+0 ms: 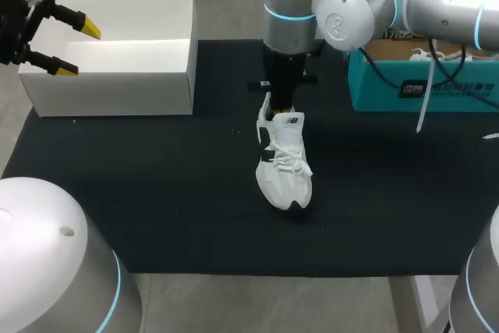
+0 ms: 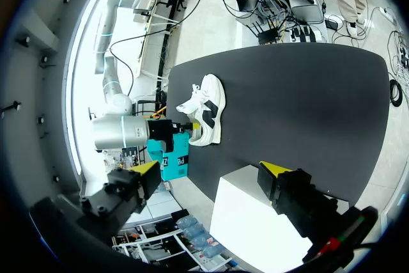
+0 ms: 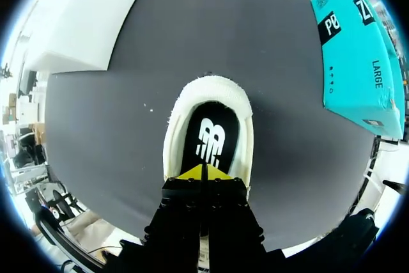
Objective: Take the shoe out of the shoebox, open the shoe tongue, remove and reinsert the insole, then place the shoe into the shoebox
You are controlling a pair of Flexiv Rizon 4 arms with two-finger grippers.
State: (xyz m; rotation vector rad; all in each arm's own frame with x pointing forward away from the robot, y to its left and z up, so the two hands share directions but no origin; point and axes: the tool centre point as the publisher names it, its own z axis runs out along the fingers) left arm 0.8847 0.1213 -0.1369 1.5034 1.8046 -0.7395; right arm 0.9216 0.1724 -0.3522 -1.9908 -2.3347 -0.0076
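A white sneaker [image 1: 284, 169] stands upright in the middle of the black mat [image 1: 156, 193], toe toward me. My right gripper [image 1: 277, 113] comes down into its heel opening. In the right wrist view the gripper [image 3: 203, 172] is shut, its yellow tips pressed together on the black insole [image 3: 214, 129] inside the shoe [image 3: 211, 84]. My left gripper [image 1: 78, 48] hangs open above the left end of the white shoebox [image 1: 117, 95], holding nothing. From the left wrist view, the gripper [image 2: 212, 169] looks over the shoebox [image 2: 255, 228] toward the shoe [image 2: 208, 110].
A teal box [image 1: 421, 87] holding another white shoe stands at the mat's back right, under my right arm. It also shows beside the shoe as the teal box [image 3: 358, 49]. The white shoebox sits at the mat's back left corner.
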